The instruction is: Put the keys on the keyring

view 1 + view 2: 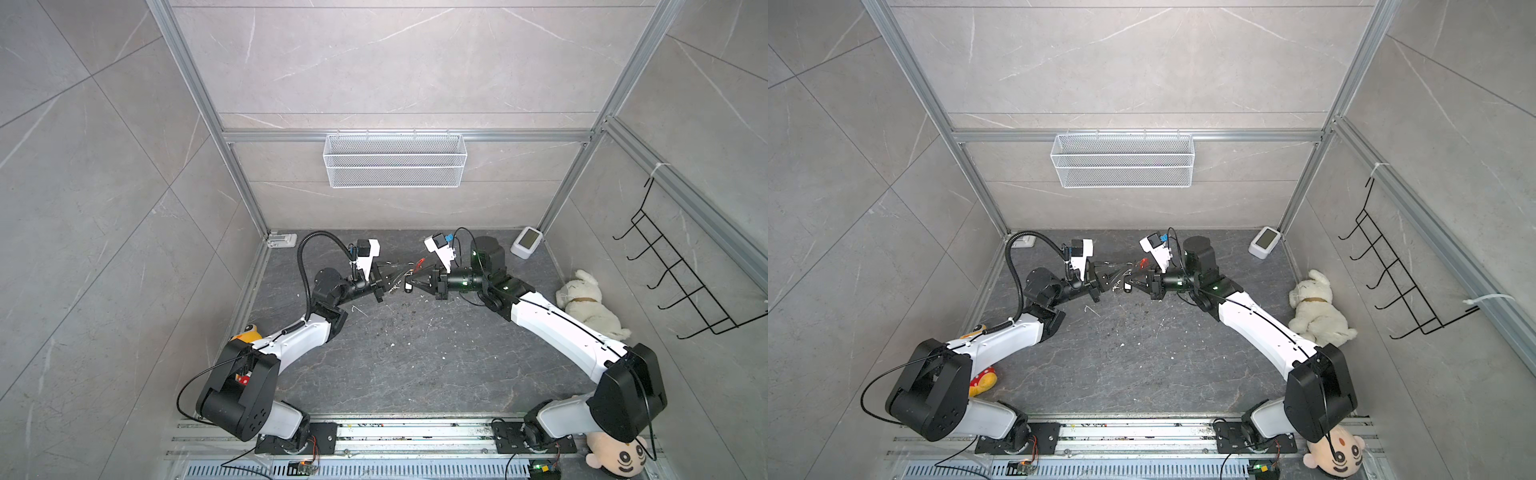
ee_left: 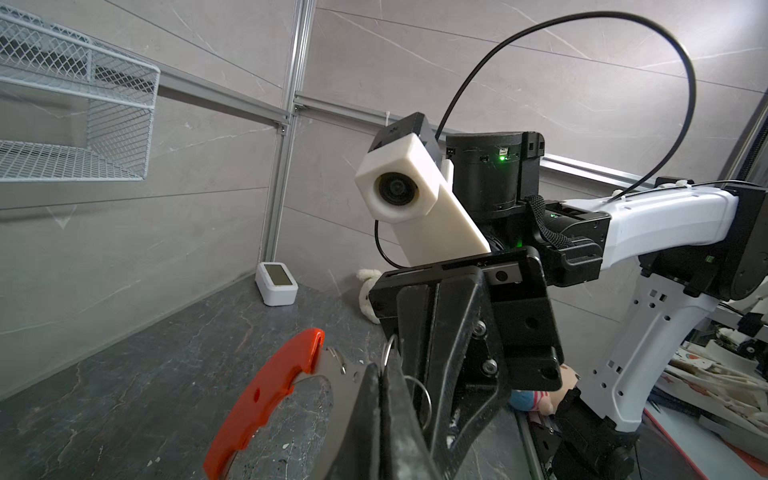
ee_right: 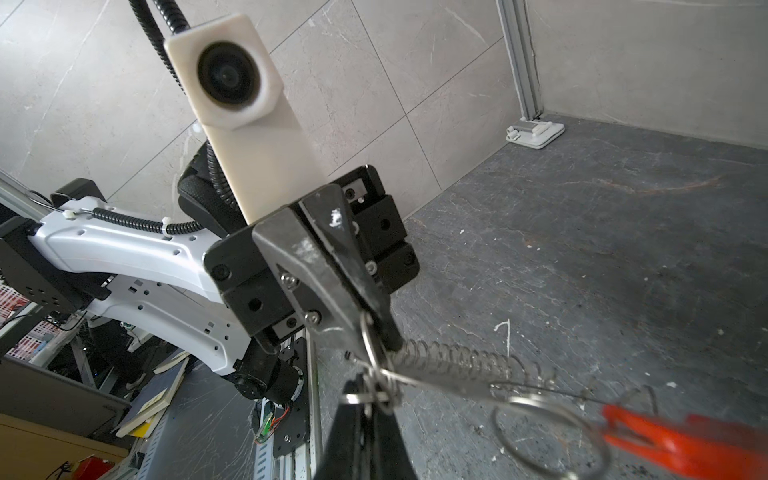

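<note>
Threading calls for steadiness: left fingers (image 3: 328, 282) clamp the keyring (image 2: 266, 395) in mid-air, well in front of the mesh basket (image 1: 395, 160); right fingers (image 2: 453, 332), nearly together, seem to pinch the keys (image 1: 408, 286) on the keyring's side away from that basket. Line ring to wire slowly.
</note>
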